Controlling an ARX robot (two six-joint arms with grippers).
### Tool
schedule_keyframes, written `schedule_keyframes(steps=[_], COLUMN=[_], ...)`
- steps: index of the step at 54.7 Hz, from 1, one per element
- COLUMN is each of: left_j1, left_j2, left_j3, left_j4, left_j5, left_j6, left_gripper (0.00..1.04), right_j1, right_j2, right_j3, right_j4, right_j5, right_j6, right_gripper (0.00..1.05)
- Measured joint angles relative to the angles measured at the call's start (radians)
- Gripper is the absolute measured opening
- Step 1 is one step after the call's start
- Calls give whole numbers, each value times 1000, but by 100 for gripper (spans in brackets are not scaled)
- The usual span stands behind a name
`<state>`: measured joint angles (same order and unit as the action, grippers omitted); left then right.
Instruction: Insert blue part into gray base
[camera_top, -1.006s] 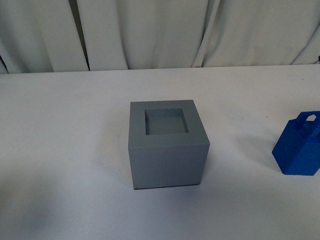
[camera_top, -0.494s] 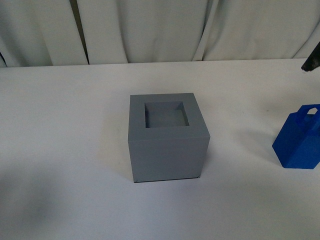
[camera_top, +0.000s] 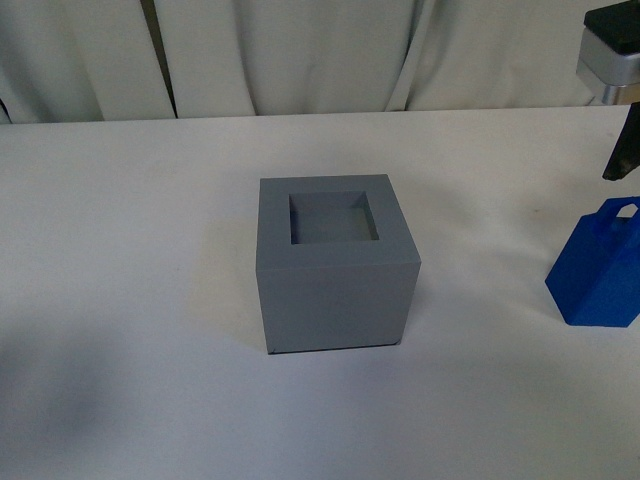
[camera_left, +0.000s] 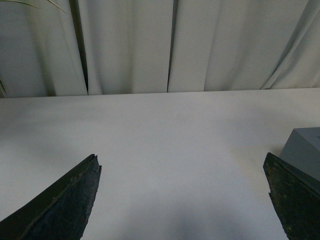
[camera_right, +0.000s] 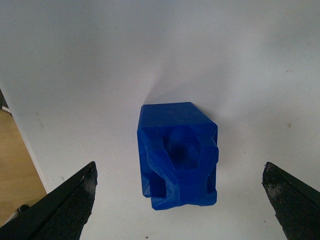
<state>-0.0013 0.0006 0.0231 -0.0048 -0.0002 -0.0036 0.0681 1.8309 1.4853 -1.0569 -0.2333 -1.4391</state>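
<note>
Front view had the gray base (camera_top: 335, 265) at the middle of the white table (camera_top: 120, 250), recess facing up. Blue part (camera_top: 597, 270) stood upright well to its right, at the frame edge. Right gripper (camera_right: 179, 167) hovered above the blue part, fingers wide apart, gripping nothing. Left gripper (camera_left: 181, 157) was spread wide too, low over the table beside the gray base.
</note>
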Motion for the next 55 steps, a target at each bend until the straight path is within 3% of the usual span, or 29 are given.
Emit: schedule_keyframes(steps=[55], left_j1=[0], left_j2=[0], left_j3=[0], left_j4=[0], left_j5=[0], left_j6=[0], left_gripper=[99], right_j1=[46], right_j2=[89], right_j3=[3], right_j4=[54], right_j5=[87], right_j6=[-3], right_gripper=[97])
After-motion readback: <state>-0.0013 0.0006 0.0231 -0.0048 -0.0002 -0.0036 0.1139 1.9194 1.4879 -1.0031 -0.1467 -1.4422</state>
